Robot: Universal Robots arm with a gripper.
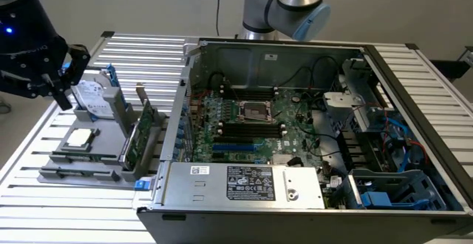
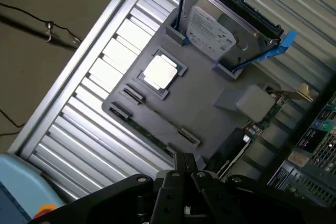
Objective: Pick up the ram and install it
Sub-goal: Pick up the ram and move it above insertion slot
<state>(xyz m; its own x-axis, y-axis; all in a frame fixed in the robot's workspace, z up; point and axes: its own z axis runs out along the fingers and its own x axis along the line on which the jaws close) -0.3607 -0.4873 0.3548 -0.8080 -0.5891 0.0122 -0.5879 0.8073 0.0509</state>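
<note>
Claw (image 2: 184,162): fingers together, empty; over tray (image 2: 205,98)
Risk: descending shut, it jabs the ram (image 1: 83,156), seemingly edgewise; no grasp

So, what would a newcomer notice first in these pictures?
The open PC case with its green motherboard, filling the exterior view's right. Beside it, at that view's left, a grey tray holds a hard drive in a blue frame, and the black pincer hangs shut above that tray.

open computer case (image 1: 296,61), hard drive (image 2: 210,27), processor (image 2: 160,72)
</note>
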